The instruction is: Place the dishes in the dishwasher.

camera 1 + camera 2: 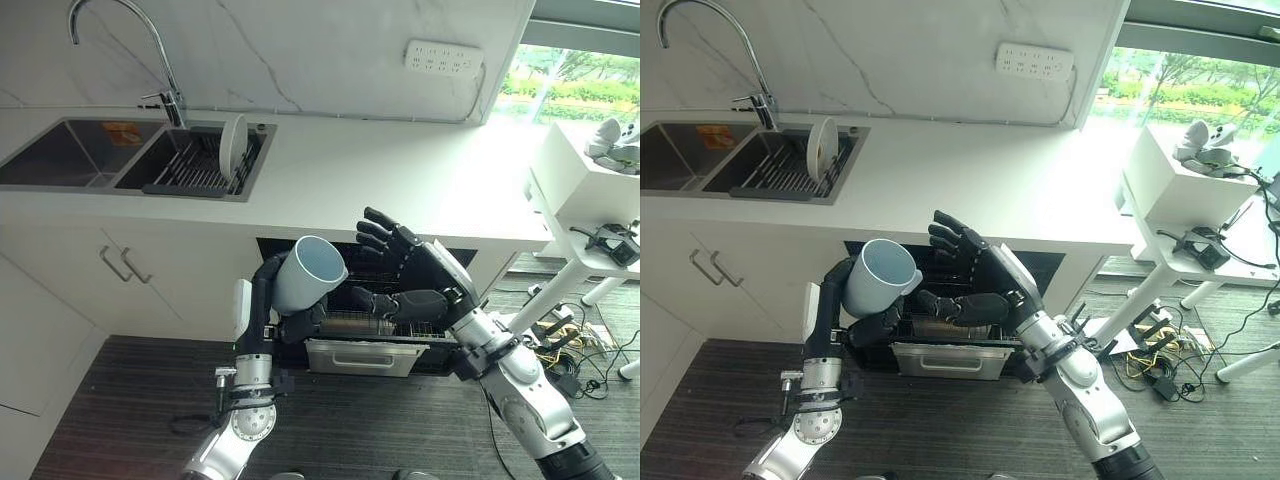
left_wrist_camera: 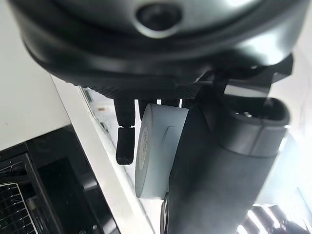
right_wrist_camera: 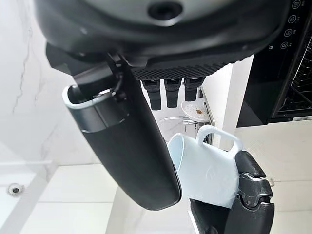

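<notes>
The pale blue mug [image 1: 306, 272] is held up in front of the open dishwasher [image 1: 400, 262], below the edge of the white desk [image 1: 400, 180], tilted so that its open mouth faces up and toward the robot's right. The left hand [image 1: 300, 322] grips it from below, its dark fingers [image 2: 125, 146] curled round the mug's body; the right wrist view shows the mug's handle [image 3: 219, 139] standing free on the far side from that grip. The right hand [image 1: 405, 275] is just beside the mug, on its right, with its fingers [image 1: 380, 232] spread and straight and its thumb [image 1: 385, 303] reaching toward the left hand under the mug; it holds nothing, and whether it touches the mug cannot be told. Behind both hands the dishwasher's wire rack [image 1: 345, 325] is pulled out over the dark floor, with a grey tray front [image 1: 362, 357] below it. On the desk to the left, a double sink [image 1: 70, 152] has a tall curved tap [image 1: 150, 50], and a white plate [image 1: 233, 148] stands on edge in the dark drying rack [image 1: 195, 165] set in the sink's right basin. A white socket strip [image 1: 443, 57] is fixed to the marble wall behind.
</notes>
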